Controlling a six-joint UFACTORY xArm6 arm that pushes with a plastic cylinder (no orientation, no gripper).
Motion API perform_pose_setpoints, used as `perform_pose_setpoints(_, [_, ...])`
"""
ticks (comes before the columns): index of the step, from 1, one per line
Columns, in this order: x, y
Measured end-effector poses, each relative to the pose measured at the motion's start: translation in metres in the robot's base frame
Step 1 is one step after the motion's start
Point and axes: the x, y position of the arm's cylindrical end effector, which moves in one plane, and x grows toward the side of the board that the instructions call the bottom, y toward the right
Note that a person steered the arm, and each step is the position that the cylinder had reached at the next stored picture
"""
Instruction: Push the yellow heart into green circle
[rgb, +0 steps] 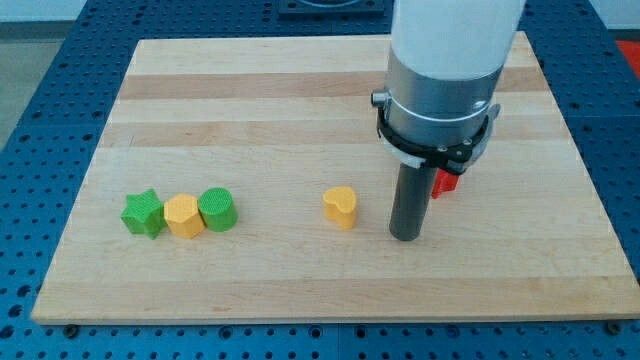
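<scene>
The yellow heart (340, 206) lies on the wooden board (300, 100), a little below the middle. The green circle (217, 209) stands well to its left, near the view's lower left. My tip (404, 236) rests on the board just right of the yellow heart, a small gap apart from it. The rod rises into the grey and white arm body above.
A yellow hexagon (183, 215) touches the green circle's left side, and a green star (143, 213) sits left of that. A red block (444, 182) is partly hidden behind the rod, on the view's right. The board's bottom edge is close below.
</scene>
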Motion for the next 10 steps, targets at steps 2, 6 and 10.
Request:
perform_pose_setpoints(2, [-0.015,-0.054])
perform_pose_setpoints(6, [-0.025,-0.07])
perform_pose_setpoints(10, [-0.047,-0.117])
